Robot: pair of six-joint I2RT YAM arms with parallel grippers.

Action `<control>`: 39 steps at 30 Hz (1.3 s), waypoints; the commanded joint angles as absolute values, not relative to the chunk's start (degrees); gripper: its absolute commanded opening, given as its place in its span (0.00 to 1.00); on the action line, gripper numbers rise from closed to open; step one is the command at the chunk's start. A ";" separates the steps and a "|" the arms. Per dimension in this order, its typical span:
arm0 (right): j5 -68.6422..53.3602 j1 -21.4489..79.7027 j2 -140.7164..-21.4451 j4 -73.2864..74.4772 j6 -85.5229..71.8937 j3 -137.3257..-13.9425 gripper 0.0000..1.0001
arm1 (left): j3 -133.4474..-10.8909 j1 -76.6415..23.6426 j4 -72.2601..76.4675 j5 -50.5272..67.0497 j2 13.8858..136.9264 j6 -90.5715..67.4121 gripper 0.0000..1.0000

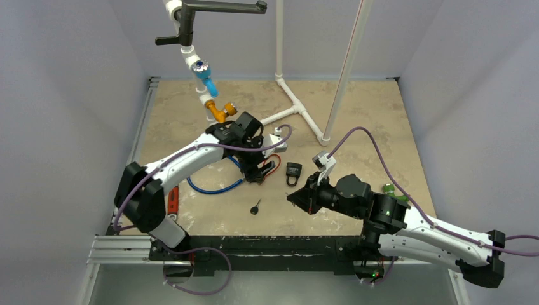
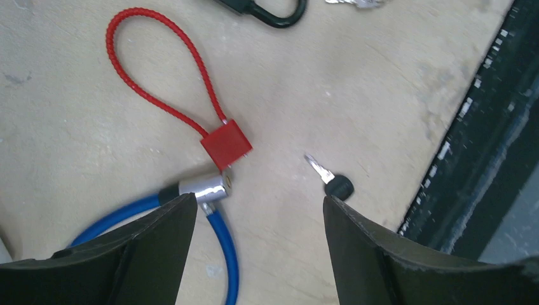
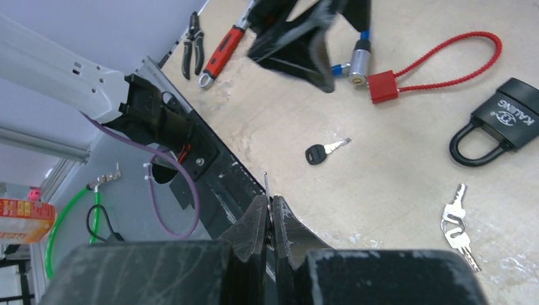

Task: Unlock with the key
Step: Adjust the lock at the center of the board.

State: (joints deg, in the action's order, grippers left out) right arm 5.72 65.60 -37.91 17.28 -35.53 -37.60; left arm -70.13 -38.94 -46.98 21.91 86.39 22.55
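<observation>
Left gripper (image 2: pixel 259 201) is hanging wide open with the black-headed key (image 2: pixel 330 178) lying just beside one fingertip and the red cable lock (image 2: pixel 225 145) just ahead, while right gripper (image 3: pixel 270 201) is pinching a thin metal blade (image 3: pixel 266 184), black padlock (image 3: pixel 502 121) sitting well ahead.

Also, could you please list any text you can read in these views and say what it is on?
"KALENG": white letters on the black padlock, beside a round logo too small to read.
Print on the orange box at the left edge of the right wrist view: too blurred to read.
Nothing else is legible.
</observation>
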 commanded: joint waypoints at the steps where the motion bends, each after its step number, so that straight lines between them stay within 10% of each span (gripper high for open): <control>1: 9.96 65.52 -36.77 20.70 -37.76 -39.00 0.00 | -76.52 -39.29 -41.91 16.48 95.66 16.80 0.73; 14: 13.29 65.59 -37.05 25.30 -35.32 -45.59 0.00 | -78.13 -40.70 -32.36 8.33 106.85 5.44 0.74; 20: 13.57 65.56 -38.32 25.39 -33.72 -47.14 0.00 | -76.79 -41.28 -32.21 6.21 109.11 1.65 0.56; 39: 12.59 65.57 -37.66 24.30 -33.44 -46.25 0.00 | -61.41 -36.46 -22.25 27.11 103.45 -27.71 0.46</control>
State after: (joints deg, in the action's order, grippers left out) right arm 12.34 65.60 -38.63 26.11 -33.89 -44.77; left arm -64.97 -36.05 -26.83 19.86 104.99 -19.14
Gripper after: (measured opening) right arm 0.012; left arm 0.460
